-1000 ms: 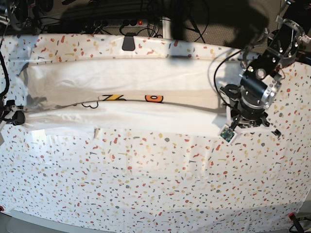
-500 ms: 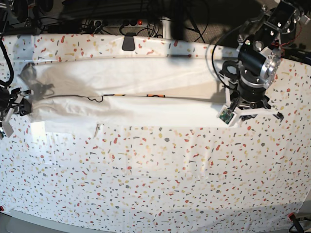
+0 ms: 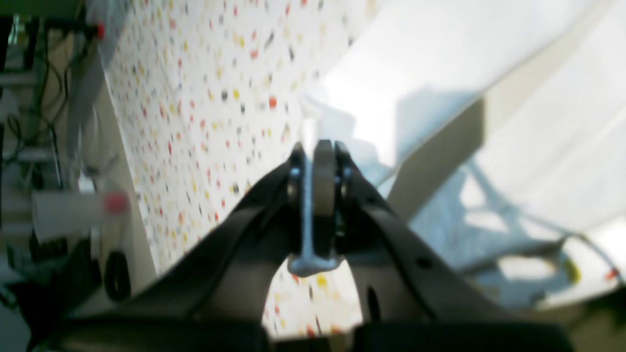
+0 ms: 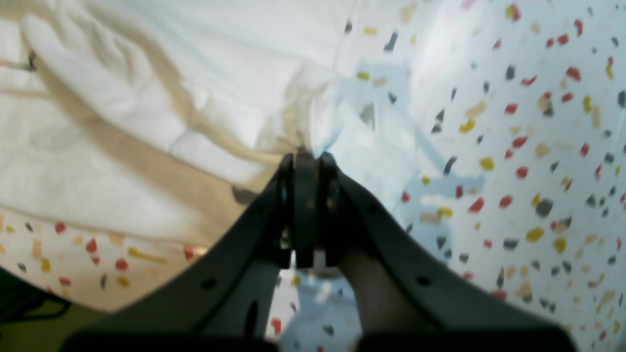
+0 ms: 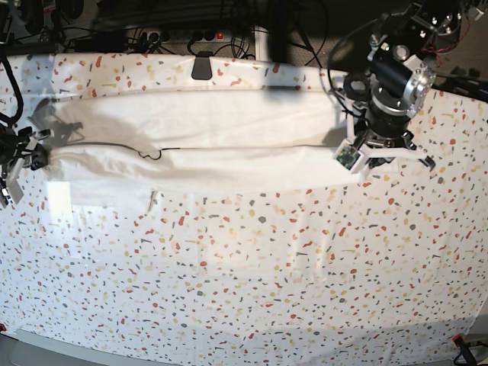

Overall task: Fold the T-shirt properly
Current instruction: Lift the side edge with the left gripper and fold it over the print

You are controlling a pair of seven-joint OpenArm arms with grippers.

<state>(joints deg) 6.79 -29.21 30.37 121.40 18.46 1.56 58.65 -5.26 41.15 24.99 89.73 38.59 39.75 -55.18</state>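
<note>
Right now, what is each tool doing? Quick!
Left tool: closed, pinching the T-shirt edge.
Right tool: closed, pinching the T-shirt's other end.

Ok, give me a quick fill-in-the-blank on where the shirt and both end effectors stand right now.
1. Both end effectors are ____ on cloth.
2. The T-shirt lies as a long band along the ____ edge of the table cover in the base view.
3. The left end effector pinches the shirt at that view's ____ end; the right end effector holds the other.

Missing words: shut; far; right
</note>
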